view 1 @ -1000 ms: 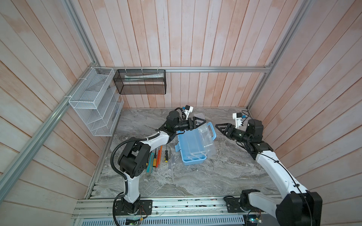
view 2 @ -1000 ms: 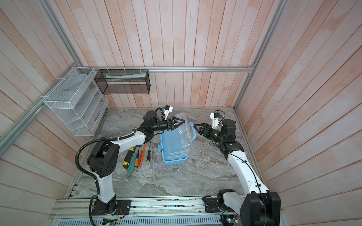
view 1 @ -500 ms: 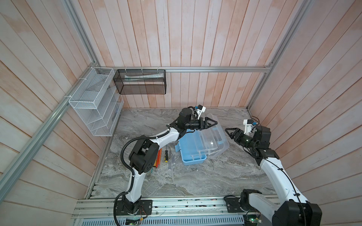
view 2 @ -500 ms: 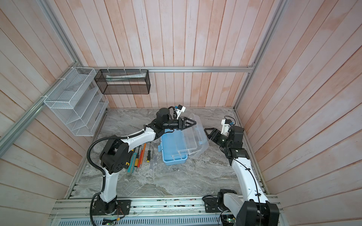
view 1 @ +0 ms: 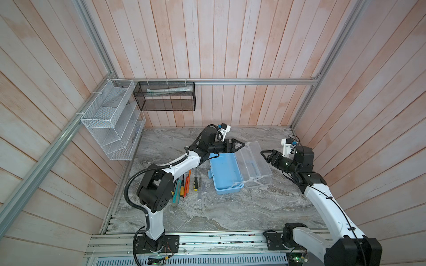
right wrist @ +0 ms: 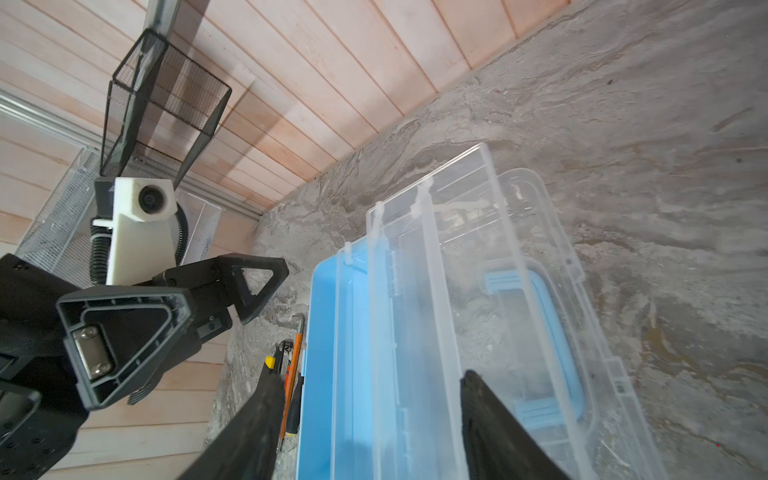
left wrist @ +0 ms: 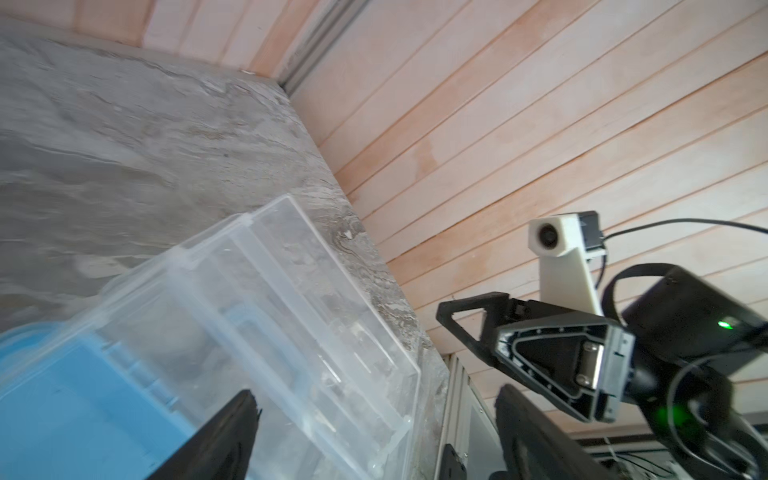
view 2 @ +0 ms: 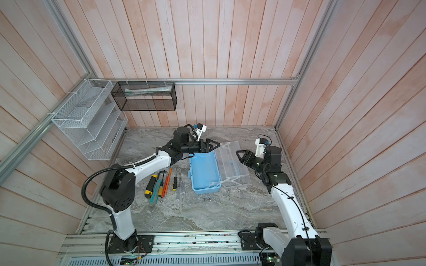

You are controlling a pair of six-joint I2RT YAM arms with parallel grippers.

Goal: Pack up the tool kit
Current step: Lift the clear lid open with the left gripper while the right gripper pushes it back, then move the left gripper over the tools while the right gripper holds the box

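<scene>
Toolbox (view 1: 224, 172): blue base, nothing in it, flat on the marble table (view 1: 207, 214) near the middle and a little toward 12 o'clock, long side running 12 to 6.
Lid (view 1: 255, 164): clear, thrown fully open and lying at the base's 3 o'clock, joined along the hinge edge. The right wrist view shows a blue carry handle under it and what looks like a clear inner tray (right wrist: 419, 270) over it.
Hand tools (view 2: 166, 182): a row on the table at the base's 9 o'clock, close beside it and not touching. It includes a yellow-and-black handled tool (view 2: 151, 183), a teal utility knife (view 2: 155, 191), an orange screwdriver (view 2: 167, 180) and a yellow-and-black screwdriver (view 2: 175, 183). None is packed.
Left gripper (view 1: 238, 146): above the box's 12 o'clock end, jaws wide apart, holding nothing.
Right gripper (view 1: 265, 156): at the lid's 3 o'clock, just off its edge, jaws apart and empty.
Step in hand: the opening looks finished and the loading has not begun.
Next move: probably the left arm swings to 9 o'clock, drops over one tool handle, pinches it across the narrow width and carries it into the blue base. The tools lie tightly side by side, so an outer one gives the jaws more room.
Surroundings: white wire rack (view 1: 110, 119) on the wall at 10 o'clock, black mesh basket (view 1: 164, 96) at 11 o'clock.
</scene>
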